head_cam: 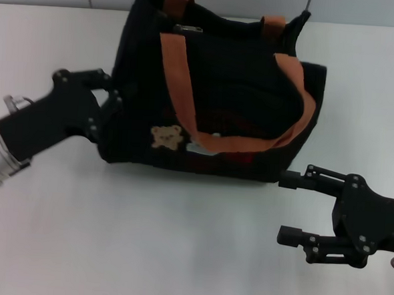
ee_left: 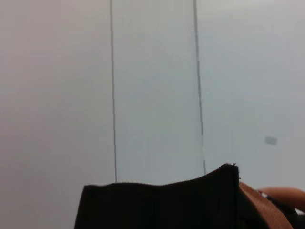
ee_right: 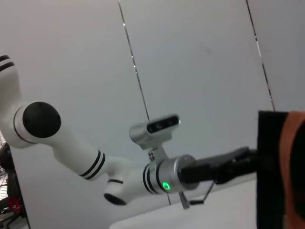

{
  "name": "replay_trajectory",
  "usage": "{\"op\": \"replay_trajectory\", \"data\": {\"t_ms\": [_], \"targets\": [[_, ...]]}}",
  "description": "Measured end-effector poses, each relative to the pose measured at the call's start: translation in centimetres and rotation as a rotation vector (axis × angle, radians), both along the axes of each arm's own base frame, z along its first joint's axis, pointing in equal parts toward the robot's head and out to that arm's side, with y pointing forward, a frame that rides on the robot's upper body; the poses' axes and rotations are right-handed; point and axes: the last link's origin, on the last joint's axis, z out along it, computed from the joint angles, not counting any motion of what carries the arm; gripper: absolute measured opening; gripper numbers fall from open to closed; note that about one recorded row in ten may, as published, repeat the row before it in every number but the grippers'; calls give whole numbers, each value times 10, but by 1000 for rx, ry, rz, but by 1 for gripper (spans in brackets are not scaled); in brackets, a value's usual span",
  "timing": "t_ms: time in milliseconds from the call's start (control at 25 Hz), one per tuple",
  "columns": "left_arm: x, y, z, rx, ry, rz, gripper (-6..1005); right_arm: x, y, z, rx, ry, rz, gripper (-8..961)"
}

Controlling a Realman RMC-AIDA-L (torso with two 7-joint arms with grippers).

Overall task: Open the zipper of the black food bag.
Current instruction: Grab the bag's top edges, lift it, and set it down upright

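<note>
Bright, even light from above — soft shadows, a few blurred edges.

You get a well-lit head view: the table [head_cam: 177,253] is pale and nearly washed out, with only a faint shadow under the bag [head_cam: 213,95], whose black fabric swallows detail so folds hardly read. The left gripper [head_cam: 109,102] melts into that dark side, and you can only partly make out its fingers. The right gripper [head_cam: 294,207] stands crisp against the table. In the left wrist view the bag's near edge is fairly sharp — the wall [ee_left: 152,86] behind is flat grey. The right wrist view is evenly lit, the bag blurred at the frame's edge.
</note>
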Motion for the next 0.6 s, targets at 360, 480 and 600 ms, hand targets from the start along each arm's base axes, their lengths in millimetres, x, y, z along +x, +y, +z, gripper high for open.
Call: {"op": "replay_trajectory", "data": {"t_ms": [360, 480, 600], "targets": [[18, 20, 46, -58, 139, -85, 101, 2, 2, 3, 29, 11, -19, 829], [32, 27, 66, -62, 184, -122, 101, 6, 5, 12, 125, 53, -57, 829], [57, 34, 95, -48, 240, -183, 101, 12, 4, 24, 285, 112, -86, 828]]}}
